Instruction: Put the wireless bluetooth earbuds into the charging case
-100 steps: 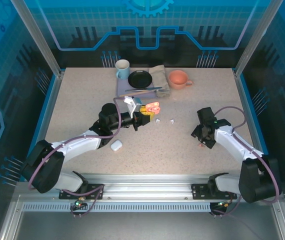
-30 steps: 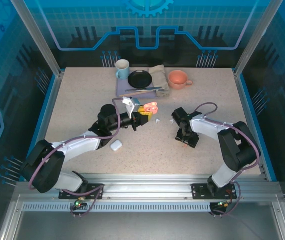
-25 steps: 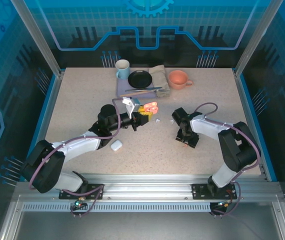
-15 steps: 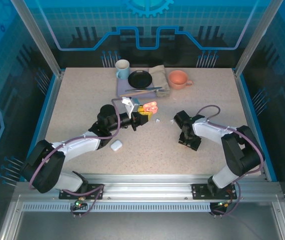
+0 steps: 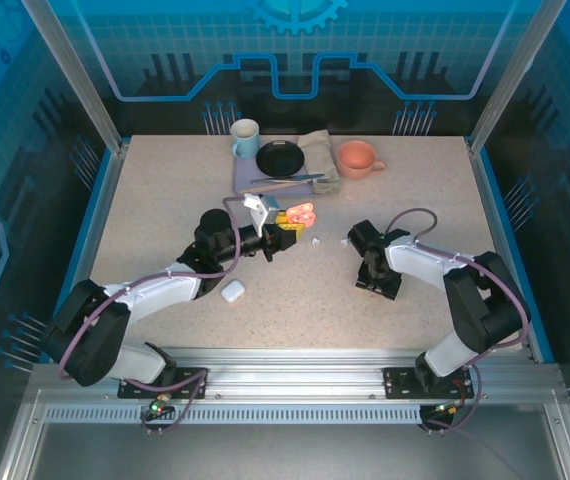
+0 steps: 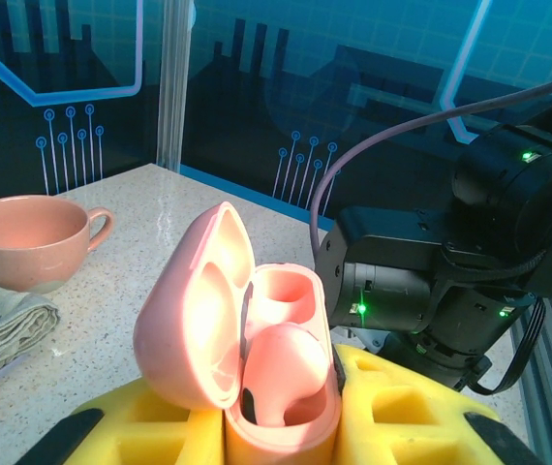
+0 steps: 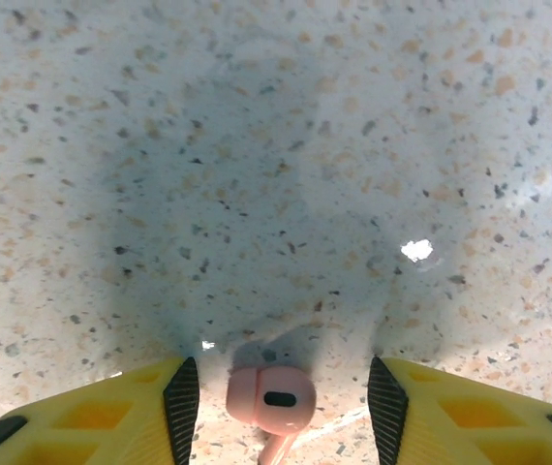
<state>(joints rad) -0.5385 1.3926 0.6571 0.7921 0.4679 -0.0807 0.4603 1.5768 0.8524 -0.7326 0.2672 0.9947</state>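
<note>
My left gripper [image 5: 287, 231] is shut on the base of a salmon-pink charging case [image 6: 257, 358] and holds it upright with the lid open. One pink earbud [image 6: 281, 373] sits in the near socket; the far socket is empty. In the top view the case [image 5: 303, 213] is held near the centre. My right gripper [image 5: 375, 284] points straight down at the table with its jaws open. A second pink earbud [image 7: 271, 399] lies on the tabletop between its fingers, with a gap on both sides. Two white earbuds [image 5: 315, 240] [image 5: 345, 242] lie between the arms.
A closed white case [image 5: 232, 291] lies by the left forearm. At the back stand a white-and-blue mug [image 5: 245, 138], a black plate [image 5: 281, 158], a folded cloth [image 5: 317, 150] and a pink cup [image 5: 357, 158]. The right arm [image 6: 450, 281] is to the right of the held case.
The right arm has swung in from the right side toward the centre and now stands over the pink earbud. It shifted only slightly in the last second. The left arm and case have not moved.
</note>
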